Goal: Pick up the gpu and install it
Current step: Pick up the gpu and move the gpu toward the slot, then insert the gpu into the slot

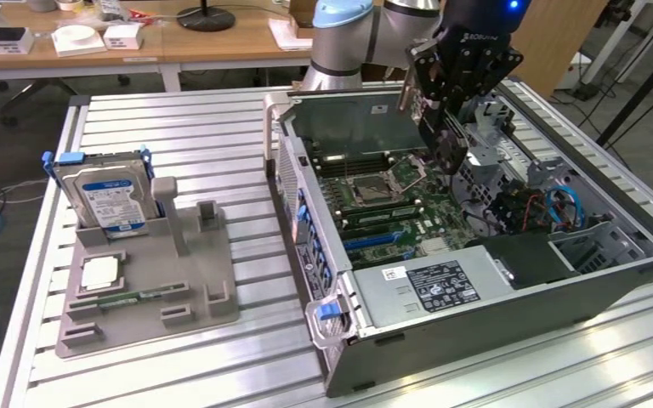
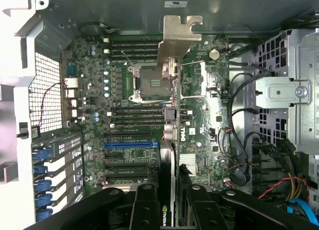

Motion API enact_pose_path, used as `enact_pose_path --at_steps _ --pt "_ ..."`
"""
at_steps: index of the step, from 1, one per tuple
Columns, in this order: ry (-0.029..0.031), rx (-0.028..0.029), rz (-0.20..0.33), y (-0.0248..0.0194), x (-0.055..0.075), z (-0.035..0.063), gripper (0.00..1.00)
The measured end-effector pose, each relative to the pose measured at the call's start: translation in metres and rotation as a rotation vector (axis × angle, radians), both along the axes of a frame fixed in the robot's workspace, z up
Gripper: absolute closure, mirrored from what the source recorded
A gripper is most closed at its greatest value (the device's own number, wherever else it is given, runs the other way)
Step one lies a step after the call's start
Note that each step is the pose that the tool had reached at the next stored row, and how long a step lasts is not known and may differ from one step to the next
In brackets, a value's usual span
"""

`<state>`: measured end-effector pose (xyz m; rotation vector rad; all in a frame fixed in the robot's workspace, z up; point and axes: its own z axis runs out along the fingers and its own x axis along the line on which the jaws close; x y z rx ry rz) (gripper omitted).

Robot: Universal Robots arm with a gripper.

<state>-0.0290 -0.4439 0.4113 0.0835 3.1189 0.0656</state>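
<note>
You could read "NVIDIA" in white on the near end of the gpu (image 2: 170,130), and a "DELL" mark on the motherboard (image 2: 199,140) beside it. In the exterior view, the gripper (image 1: 445,119) bore "ROBOTIQ" on its body. The labels on the power supply (image 1: 440,285) and the hard drive (image 1: 105,200) were too small to read.

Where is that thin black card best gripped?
On its upper long edge, from above, clamping its two flat faces, as the gripper holds the gpu now. It hangs thin and edge-down, leaving the bracket end and lower edge free.
</note>
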Motion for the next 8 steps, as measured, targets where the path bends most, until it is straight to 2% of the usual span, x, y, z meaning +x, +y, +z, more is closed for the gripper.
enact_pose_path --at_steps 8 --pt "0.0000 -0.0001 0.000 0.0000 0.0000 0.0000 0.74"
